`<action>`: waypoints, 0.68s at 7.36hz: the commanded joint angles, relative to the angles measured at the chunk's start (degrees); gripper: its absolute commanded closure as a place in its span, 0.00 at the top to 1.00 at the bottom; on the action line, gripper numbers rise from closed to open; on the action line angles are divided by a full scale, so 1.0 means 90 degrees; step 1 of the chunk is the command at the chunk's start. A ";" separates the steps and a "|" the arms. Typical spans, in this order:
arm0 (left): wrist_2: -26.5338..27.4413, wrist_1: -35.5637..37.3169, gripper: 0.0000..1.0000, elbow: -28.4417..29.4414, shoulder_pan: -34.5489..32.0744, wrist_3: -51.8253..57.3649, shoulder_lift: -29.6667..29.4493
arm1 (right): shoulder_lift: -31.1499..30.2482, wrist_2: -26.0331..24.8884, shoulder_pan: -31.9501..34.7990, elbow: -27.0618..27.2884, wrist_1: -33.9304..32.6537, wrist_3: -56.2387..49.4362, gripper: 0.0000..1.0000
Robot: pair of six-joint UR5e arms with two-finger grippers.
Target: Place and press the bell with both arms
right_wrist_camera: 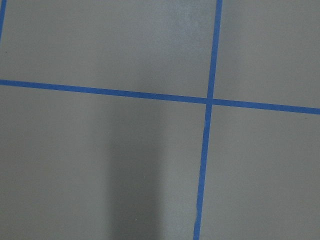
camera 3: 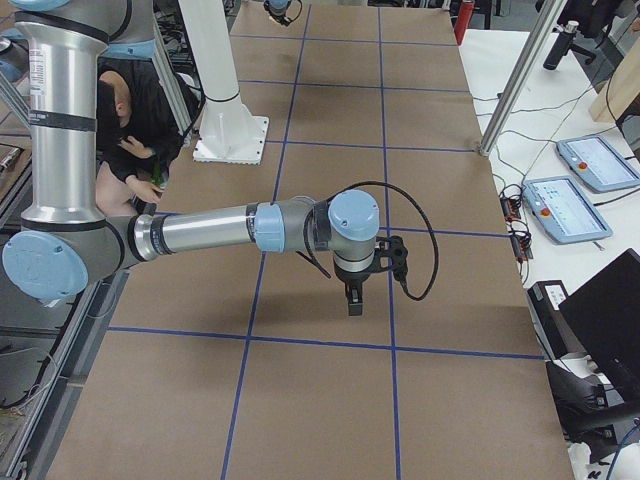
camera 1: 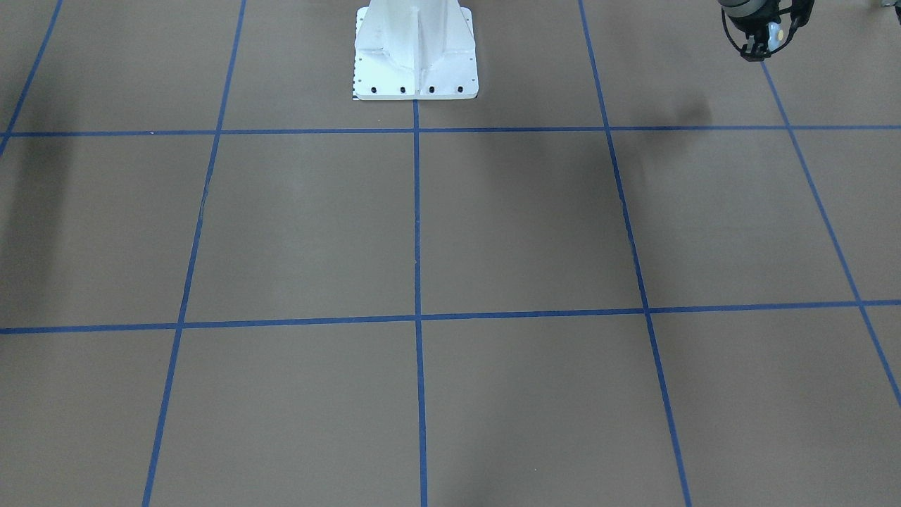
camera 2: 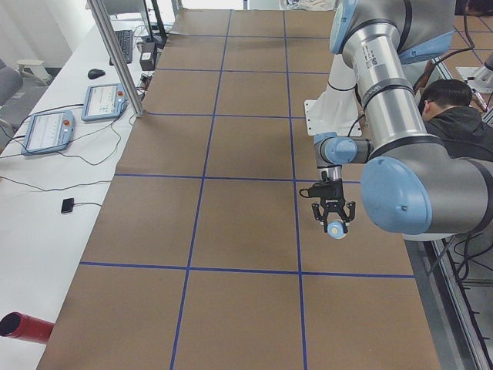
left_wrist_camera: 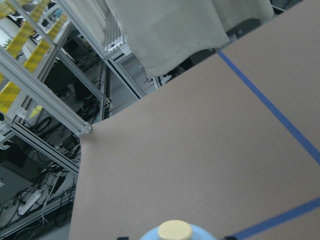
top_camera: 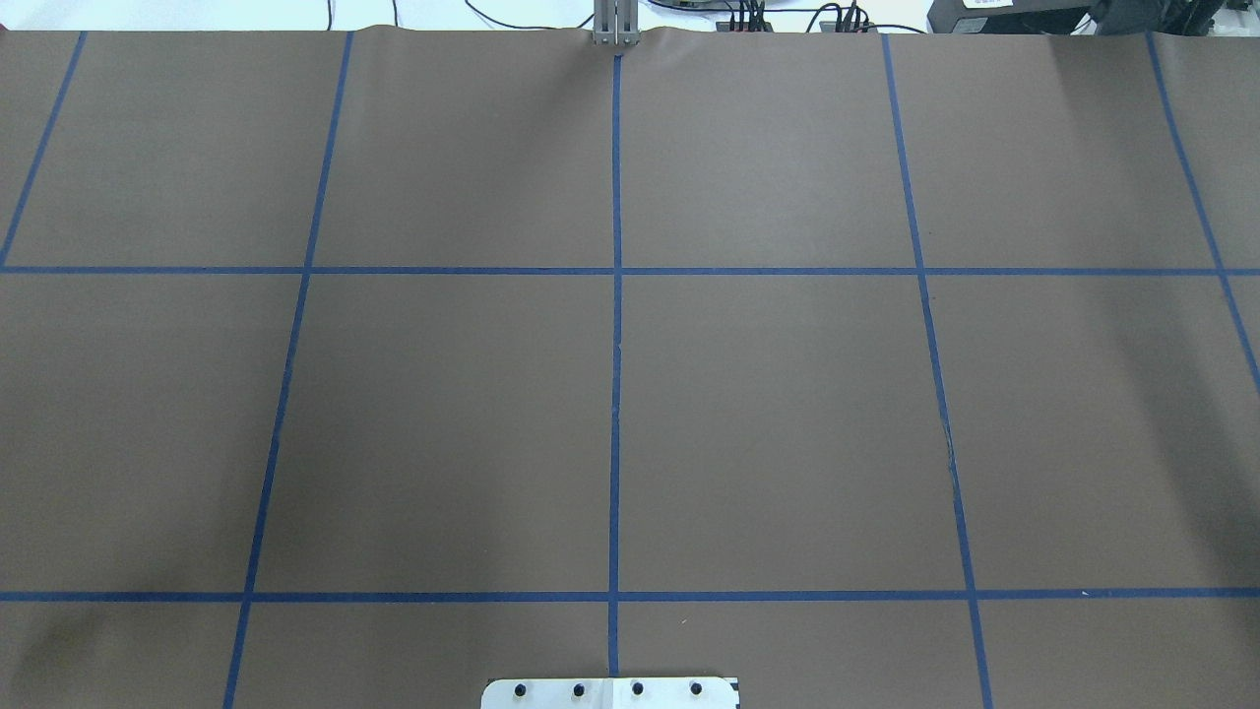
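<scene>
The bell [camera 1: 774, 32], with a light blue dome and cream button, sits between the fingers of my left gripper [camera 1: 764, 46] at the table's near-left corner, held above the brown surface. The exterior left view shows that gripper [camera 2: 334, 223] pointing down with the bell [camera 2: 335, 230] at its tips. In the left wrist view only the bell's top [left_wrist_camera: 175, 231] shows at the bottom edge. My right gripper [camera 3: 354, 303] hangs low over a blue tape line in the exterior right view only; I cannot tell whether it is open or shut. The right wrist view shows only table.
The brown table [top_camera: 768, 414] carries a grid of blue tape lines. The white bolted pedestal [camera 1: 415, 63] stands at the robot's edge. A person [camera 2: 454, 116] sits behind the robot. Control pendants [camera 2: 46, 131], a metal post [camera 2: 115, 58] and a red cylinder [camera 2: 23, 327] lie along the far side.
</scene>
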 commanded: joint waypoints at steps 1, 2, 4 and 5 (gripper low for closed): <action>0.0919 0.2234 0.00 0.0244 -0.1464 0.2169 -0.3162 | 0.0041 0.0001 -0.0009 -0.0010 -0.0010 0.0000 1.00; 0.0983 0.2495 0.00 0.0768 -0.1876 0.2808 -0.4146 | 0.0041 0.0001 -0.0018 -0.0029 -0.0020 0.0000 1.00; 0.1525 0.2498 0.00 0.0988 -0.2367 0.4368 -0.5312 | 0.0032 -0.0018 -0.0018 -0.0049 -0.0029 0.0000 1.00; 0.1984 0.2430 0.00 0.1230 -0.2368 0.5140 -0.5975 | 0.0032 -0.0018 -0.0018 -0.0049 -0.0020 0.0000 1.00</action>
